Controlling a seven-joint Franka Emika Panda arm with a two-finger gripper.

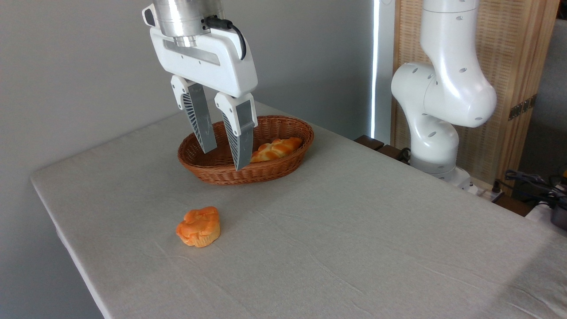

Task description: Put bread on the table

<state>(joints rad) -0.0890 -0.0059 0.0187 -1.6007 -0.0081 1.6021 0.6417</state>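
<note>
Just right of our gripper (225, 160), the bread (276, 149) lies inside the wicker basket (266, 175), its left end passing behind the right finger (240, 133). We see a braided, golden-orange loaf with paler bumps, tapering at its right end. Our basket is oval, brown and woven; the table (354, 230) wears a wrinkled grey-beige cloth. On that cloth, nearer the camera, sits a round orange muffin (199, 226). Our ribbed grey fingers hang fully open, holding nothing, their tips in front of the basket's hollow; whether they touch anything we cannot tell.
</note>
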